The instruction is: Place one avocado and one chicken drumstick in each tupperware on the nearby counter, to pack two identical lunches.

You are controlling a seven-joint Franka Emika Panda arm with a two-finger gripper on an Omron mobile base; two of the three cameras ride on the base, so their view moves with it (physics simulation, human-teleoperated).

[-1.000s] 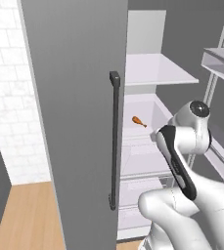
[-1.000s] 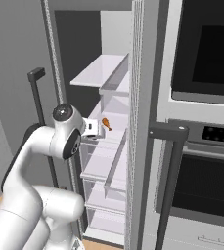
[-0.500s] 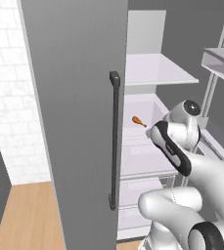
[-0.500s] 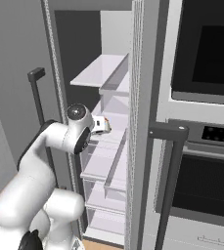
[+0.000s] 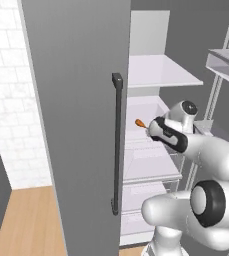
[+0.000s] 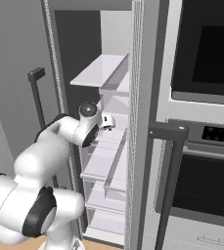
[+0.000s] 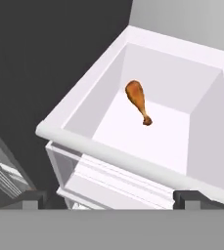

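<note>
An orange-brown chicken drumstick [image 7: 138, 101] lies alone on the floor of a white fridge bin [image 7: 84, 141], thick end away from me and bone end pointing towards me. My gripper [image 7: 111, 199] is open and empty, hovering just outside the bin's near rim, well short of the drumstick. From the left base view, the drumstick [image 5: 140, 123] peeks out just left of my hand [image 5: 158, 131] inside the open fridge. A strip of tan floor [image 5: 23, 220] lies below the white tiled wall. The avocado and the tupperware are out of view.
The open grey fridge door [image 5: 71, 115] with its dark handle [image 5: 117, 145] stands left of the arm. White shelves [image 5: 158, 70] sit above and drawers [image 6: 103, 195] below the hand. A built-in oven [image 6: 201, 146] stands to the right of the fridge.
The arm has stretched forward and down into the fridge, bringing the hand close to the drumstick's bin. The jaws stayed open. The drumstick has not moved.
</note>
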